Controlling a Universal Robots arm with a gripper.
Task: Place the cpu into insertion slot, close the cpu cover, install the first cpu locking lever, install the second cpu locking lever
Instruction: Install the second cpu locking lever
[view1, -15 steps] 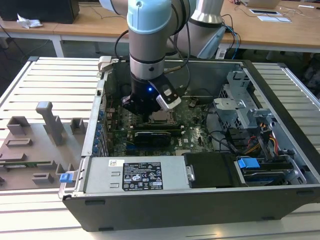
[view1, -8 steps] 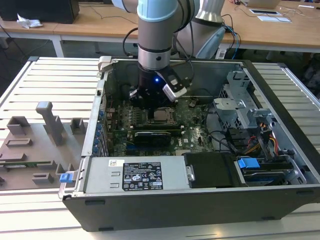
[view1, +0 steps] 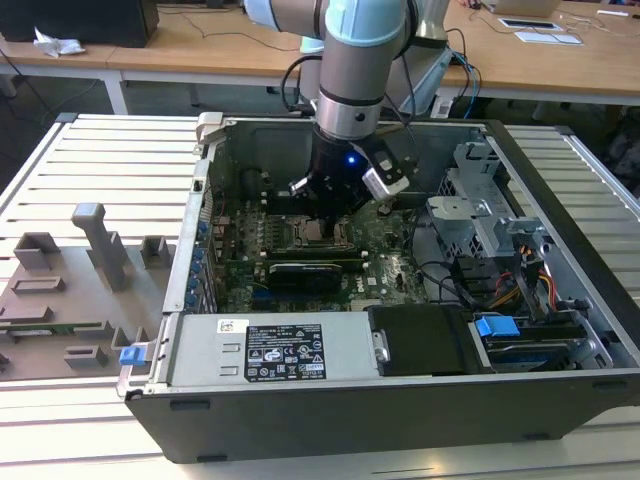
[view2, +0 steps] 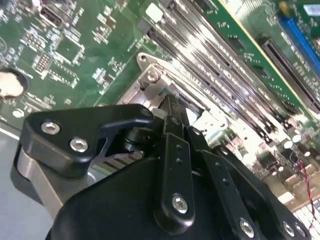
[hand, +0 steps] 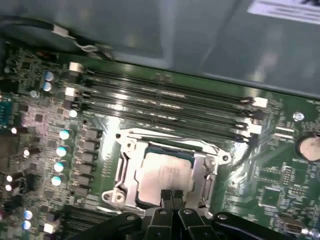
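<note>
While the arm reaches down into the open computer case (view1: 560, 250), its gripper (hand: 171, 196) hangs right over the socket area of the green motherboard (hand: 45, 130); the fingers (hand: 165, 196) are pressed together, tips meeting at the near edge of the cpu cover (hand: 129, 167), with nothing visibly between them; the cpu (hand: 165, 172) lies flat in the insertion slot, its silver top showing through the cover's square window, and the cover lies down over it; faint print marks the chip but I cannot read it; a white label with black print sits on the grey box (view1: 270, 350) at the case's front, too small to read; the case rests on a pale slatted desk (view1: 90, 150), grey moulded fixtures (view1: 70, 290) at the exterior view's left, wooden tables (view1: 200, 45) behind
</note>
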